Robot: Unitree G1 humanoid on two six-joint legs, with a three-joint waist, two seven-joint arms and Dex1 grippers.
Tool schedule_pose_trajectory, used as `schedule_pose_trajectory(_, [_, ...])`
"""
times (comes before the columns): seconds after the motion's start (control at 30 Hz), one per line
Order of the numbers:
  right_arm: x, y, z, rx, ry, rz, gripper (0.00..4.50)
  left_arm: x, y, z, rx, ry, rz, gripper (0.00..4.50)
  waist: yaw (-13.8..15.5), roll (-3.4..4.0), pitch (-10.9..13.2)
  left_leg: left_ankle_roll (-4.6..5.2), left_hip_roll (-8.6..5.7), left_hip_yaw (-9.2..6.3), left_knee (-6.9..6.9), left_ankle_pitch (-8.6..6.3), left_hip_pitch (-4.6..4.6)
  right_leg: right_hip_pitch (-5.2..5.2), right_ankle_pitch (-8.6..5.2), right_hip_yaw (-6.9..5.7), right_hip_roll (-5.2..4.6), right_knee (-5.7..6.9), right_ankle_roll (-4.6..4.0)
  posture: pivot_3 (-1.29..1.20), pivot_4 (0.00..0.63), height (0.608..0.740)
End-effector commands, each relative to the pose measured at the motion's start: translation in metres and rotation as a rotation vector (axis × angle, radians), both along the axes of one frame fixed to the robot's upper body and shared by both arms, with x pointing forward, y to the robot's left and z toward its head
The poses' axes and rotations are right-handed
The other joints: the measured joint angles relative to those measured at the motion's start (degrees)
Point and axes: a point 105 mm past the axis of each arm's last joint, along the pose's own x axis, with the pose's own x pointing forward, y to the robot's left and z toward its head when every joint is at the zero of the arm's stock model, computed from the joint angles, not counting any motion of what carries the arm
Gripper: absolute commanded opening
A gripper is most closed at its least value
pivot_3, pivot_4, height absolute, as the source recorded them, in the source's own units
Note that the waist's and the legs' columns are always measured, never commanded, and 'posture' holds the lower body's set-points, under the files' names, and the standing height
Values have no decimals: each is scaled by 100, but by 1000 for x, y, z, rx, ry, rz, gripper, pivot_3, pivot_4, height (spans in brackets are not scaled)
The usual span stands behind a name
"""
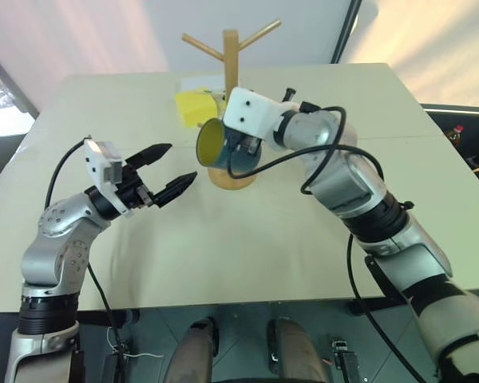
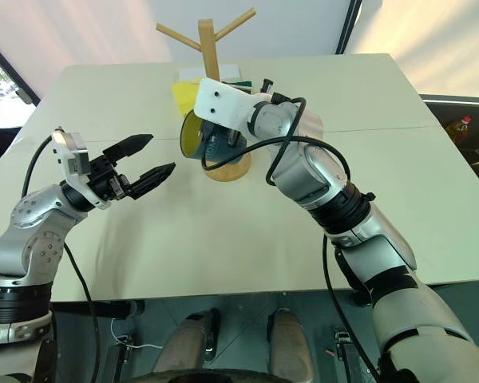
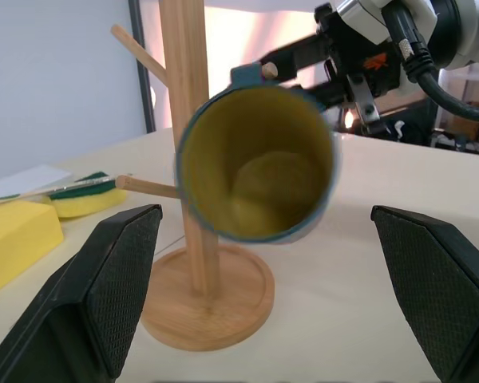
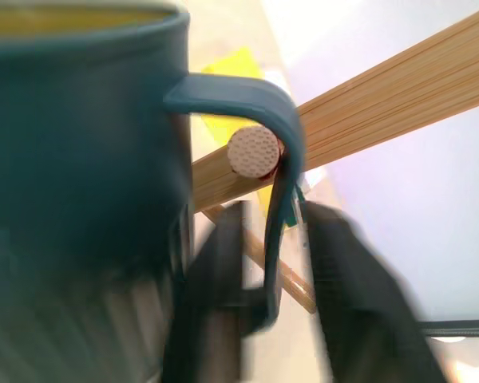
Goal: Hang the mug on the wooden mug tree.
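Both head views look forward and down over the table; the left wrist view faces the mug and wooden mug tree from nearby, the right wrist view from very close.

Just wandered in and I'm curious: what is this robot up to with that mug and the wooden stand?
It is hanging the mug on the wooden mug tree. The mug's handle is already hooked over a peg, and the right claw sits around the handle, its fingers on either side of it, seemingly loosening. The left claw hovers open beside the mug, touching nothing. A yellow sponge lies on the table behind the tree.
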Motion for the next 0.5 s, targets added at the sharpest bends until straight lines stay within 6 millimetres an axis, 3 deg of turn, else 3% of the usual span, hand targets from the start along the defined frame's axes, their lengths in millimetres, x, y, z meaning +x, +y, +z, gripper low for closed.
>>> schedule_pose_trajectory(0.03, [-1, 0, 24, 28, -91, -6, 3048, -4, 2, 10, -5, -40, -3, 4500, -1, 0, 0, -1, 0, 0, 0, 1, 2, -1, 0, 1, 0, 4, 0, 0, 150, 740])
schedule_pose_trajectory(0.27, [-3, -11, 35, 39, -122, -17, 3048, -3, 1, 9, -7, -38, -4, 4500, 0, 0, 0, -5, 0, 0, 1, 4, 3, -5, 0, 4, 1, 14, -1, 0, 150, 740])
schedule_pose_trajectory(0.5, [-27, -34, 45, 191, -62, 52, 3048, 1, 6, 2, -24, -8, 35, 4500, 16, -1, 0, -5, 0, 0, -1, 4, 3, -4, -1, 5, 1, 12, 0, 0, 150, 740])
